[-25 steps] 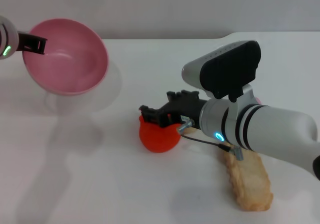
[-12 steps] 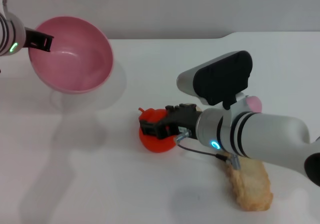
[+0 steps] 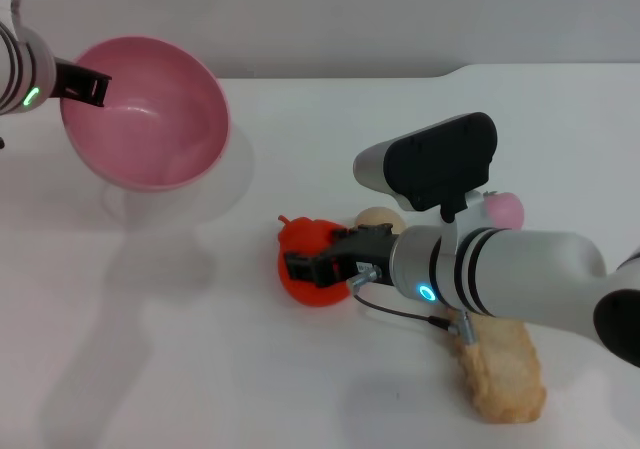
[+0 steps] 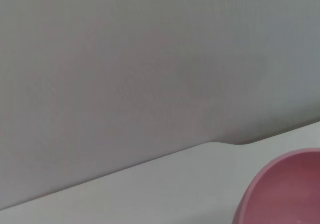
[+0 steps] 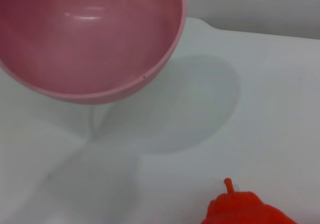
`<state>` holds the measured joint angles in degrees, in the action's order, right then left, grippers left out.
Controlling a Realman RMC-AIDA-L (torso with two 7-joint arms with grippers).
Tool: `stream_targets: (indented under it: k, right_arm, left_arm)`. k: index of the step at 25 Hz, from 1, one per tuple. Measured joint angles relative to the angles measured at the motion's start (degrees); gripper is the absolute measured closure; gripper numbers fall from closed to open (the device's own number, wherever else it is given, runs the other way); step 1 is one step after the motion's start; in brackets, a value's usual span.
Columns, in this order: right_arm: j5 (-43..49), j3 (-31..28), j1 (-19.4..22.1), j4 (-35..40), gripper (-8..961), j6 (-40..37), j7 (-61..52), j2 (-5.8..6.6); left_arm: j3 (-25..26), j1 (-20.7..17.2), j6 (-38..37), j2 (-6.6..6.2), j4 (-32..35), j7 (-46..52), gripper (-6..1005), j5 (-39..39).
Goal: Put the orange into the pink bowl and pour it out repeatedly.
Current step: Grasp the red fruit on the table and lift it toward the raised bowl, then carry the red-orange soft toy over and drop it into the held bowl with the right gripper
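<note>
The pink bowl point(image 3: 150, 119) hangs above the table at the far left, tilted with its opening toward me, and it is empty. My left gripper point(image 3: 88, 87) is shut on its rim. The bowl also shows in the left wrist view point(image 4: 285, 194) and the right wrist view point(image 5: 90, 39). The orange point(image 3: 305, 281) rests on the white table point(image 3: 250, 369) near the middle. My right gripper point(image 3: 306, 266) is down at the orange, across its top and front. The orange's stem and top show at the edge of the right wrist view point(image 5: 242, 209).
A small beige ball point(image 3: 378, 219) lies just behind my right gripper. A pink-purple fruit point(image 3: 506, 207) lies behind the right arm. A long beige bread-like piece point(image 3: 500, 369) lies at the front right. A grey wall stands behind the table's far edge.
My right gripper has come down from above the orange to its level. The left gripper has shifted the bowl slightly to the right. The orange has not moved.
</note>
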<state>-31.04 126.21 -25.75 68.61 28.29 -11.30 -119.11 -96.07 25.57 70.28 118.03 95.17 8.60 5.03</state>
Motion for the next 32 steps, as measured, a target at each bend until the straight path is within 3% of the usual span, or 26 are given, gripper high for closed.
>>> stream_targets:
  k: [7, 18, 25, 32]
  right_arm:
    - [-0.89, 0.31, -0.56, 0.39, 293, 0.35, 3.70, 0.21]
    - [3.40, -0.94, 3.14, 9.27, 740, 2.24, 5.31, 0.19]
    - [10.16, -3.20, 8.18, 21.35, 800, 7.87, 5.41, -0.01]
    - [14.46, -3.35, 8.94, 29.45, 840, 11.04, 5.44, -0.13]
  left_arm:
    - [-0.05, 0.06, 0.16, 0.00, 0.04, -0.52, 958, -0.03]
    - [-0.03, -0.38, -0.75, 0.00, -0.60, -0.60, 958, -0.02]
    - [0.18, -0.49, -1.45, -0.02, -1.78, -1.04, 958, -0.03]
    - [-0.59, -0.13, -2.22, 0.16, -4.25, -1.16, 958, -1.92]
